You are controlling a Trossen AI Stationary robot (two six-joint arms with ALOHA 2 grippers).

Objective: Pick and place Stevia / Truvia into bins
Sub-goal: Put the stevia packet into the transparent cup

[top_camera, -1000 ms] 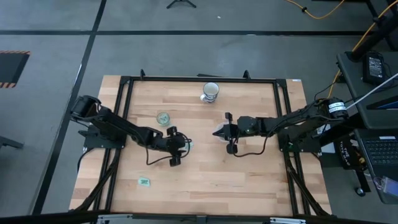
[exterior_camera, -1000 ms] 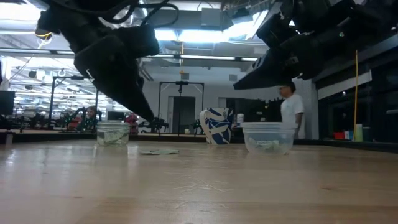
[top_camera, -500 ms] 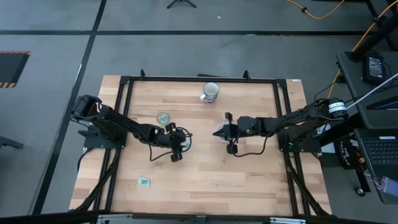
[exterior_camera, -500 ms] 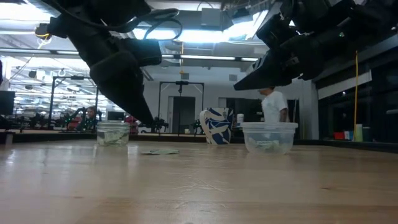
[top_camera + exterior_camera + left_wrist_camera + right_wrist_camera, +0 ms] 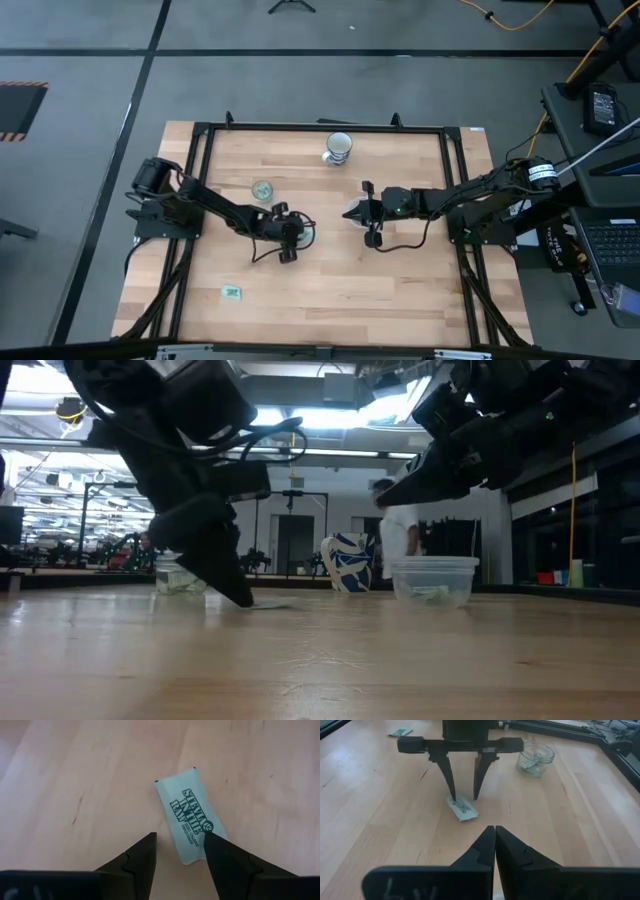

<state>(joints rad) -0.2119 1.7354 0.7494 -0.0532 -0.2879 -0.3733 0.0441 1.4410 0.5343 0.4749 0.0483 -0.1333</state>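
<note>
Stevia packet (image 5: 189, 821) is lying flat on the table (image 5: 400, 290), roughly mid-table and a bit toward the left edge. The left gripper (image 5: 292, 237) is right over it with its jaws spread and the tips down at the wood. One fingertip (image 5: 453, 796) sits at the packet's end, the other just beside it, so nothing is gripped yet. My read is it's straddling the packet like that so it can pinch across the narrow side, since a flat sachet gives you nothing to grab from above.

The small cup (image 5: 262, 189) with packets already in it stands near the left edge, toward the far side, which seems the likely drop spot. The wider cup (image 5: 433, 581) also has some inside; from above the right arm covers it.

The right gripper (image 5: 367, 213) hangs mid-table toward the right edge, jaws closed on nothing, looks parked out of the way.

One more packet (image 5: 232, 292) sits near the front left corner. The patterned mug (image 5: 339, 146) at the far edge isn't a bin.
</note>
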